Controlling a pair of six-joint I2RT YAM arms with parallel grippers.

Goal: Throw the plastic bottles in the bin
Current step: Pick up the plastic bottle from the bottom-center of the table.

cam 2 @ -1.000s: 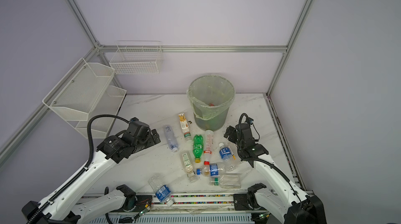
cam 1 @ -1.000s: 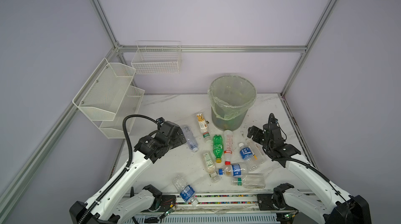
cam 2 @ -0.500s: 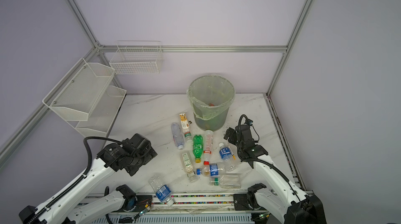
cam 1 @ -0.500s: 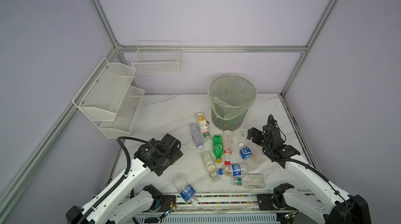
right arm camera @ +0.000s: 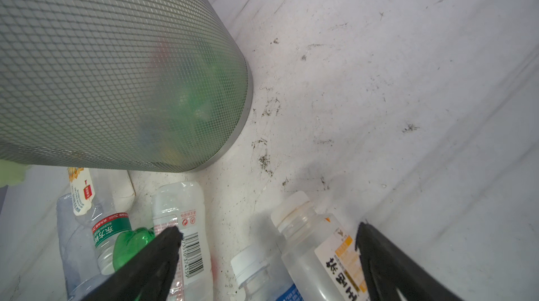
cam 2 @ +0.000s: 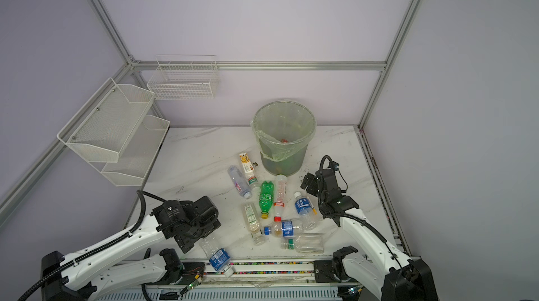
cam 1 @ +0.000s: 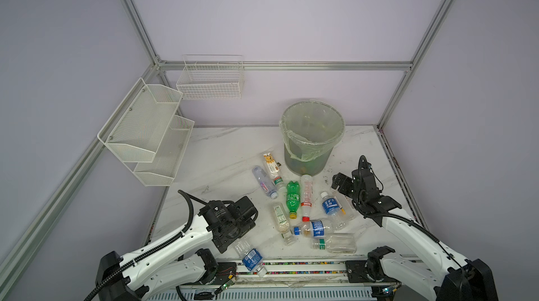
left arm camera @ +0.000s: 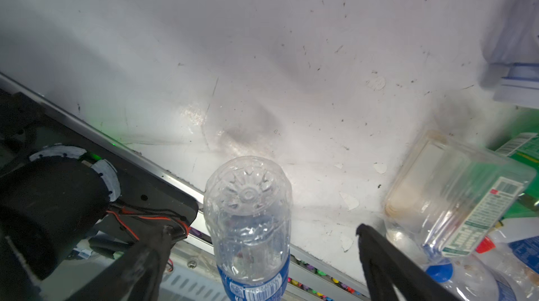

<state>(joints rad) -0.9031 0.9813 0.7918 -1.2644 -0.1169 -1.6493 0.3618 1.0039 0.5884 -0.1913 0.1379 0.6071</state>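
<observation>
Though wide apart and empty, left jaws astride blue-labelled bottle (left arm camera: 248,220), right jaws over orange-labelled bottle (right arm camera: 309,241).

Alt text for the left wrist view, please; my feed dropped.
Open left gripper, a finger either side of a blue-labelled clear bottle lying at the table's front edge, not touching it. More bottles lie close by.

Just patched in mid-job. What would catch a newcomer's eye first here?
The tall grey bin, lined with a pale green bag, stands at the far side of the table, with bottles lying scattered in front of it. At the near edge, the left gripper hangs open over a blue-labelled bottle.
</observation>
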